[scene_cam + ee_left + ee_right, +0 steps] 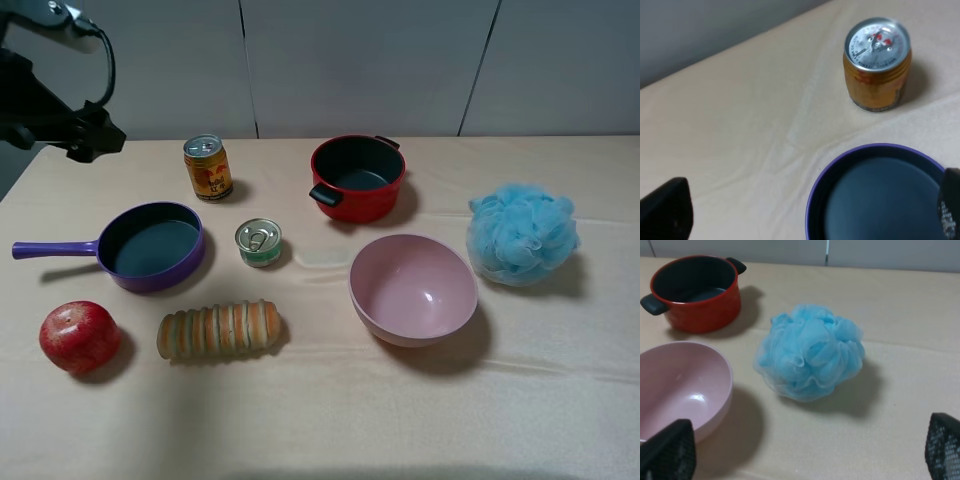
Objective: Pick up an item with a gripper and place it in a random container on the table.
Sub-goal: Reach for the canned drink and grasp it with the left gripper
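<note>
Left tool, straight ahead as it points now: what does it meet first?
The left tool would probably meet the rim of the purple pan first, or the table just beside it; depth is unclear. The can stands farther on, off that line.

Red two-handled pot [360, 206] back centre. Blue mesh bath pouf [522, 234] right. Purple long-handled pan [55, 248] left, short green-labelled tin [259, 243] just beside it. Red pomegranate [79, 337] and sliced bread loaf [219, 330] front left.
</note>
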You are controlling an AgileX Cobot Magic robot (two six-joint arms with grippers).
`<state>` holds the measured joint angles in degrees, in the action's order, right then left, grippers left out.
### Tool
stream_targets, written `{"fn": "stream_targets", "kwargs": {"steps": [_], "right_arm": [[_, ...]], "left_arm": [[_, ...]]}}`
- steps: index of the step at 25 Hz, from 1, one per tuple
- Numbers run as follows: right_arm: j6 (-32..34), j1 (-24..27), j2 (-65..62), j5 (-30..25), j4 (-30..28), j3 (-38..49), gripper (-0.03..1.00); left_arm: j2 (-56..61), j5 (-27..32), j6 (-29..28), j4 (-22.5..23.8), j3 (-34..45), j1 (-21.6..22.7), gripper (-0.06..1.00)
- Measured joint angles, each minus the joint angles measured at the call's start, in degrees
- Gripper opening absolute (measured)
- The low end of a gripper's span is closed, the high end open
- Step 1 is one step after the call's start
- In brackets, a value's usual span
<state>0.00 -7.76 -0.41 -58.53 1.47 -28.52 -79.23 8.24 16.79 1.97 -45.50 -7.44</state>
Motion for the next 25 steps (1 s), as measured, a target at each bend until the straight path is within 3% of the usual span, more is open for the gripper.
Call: {"fn": "stream_targets", "kwargs": {"steps": [16,25], "right_arm": [[0.00,0.00,0.00,0.00,0.00,0.00,0.69],[0.00,0.00,0.00,0.00,0.00,0.00,0.69]], "left_arm": [[-14.85,-4.93,2.38,0.18,-8.81,-0.29,0.99],[-23.54,-5.04,2.99,0.18,-15.86,-6.00,0.99]]}}
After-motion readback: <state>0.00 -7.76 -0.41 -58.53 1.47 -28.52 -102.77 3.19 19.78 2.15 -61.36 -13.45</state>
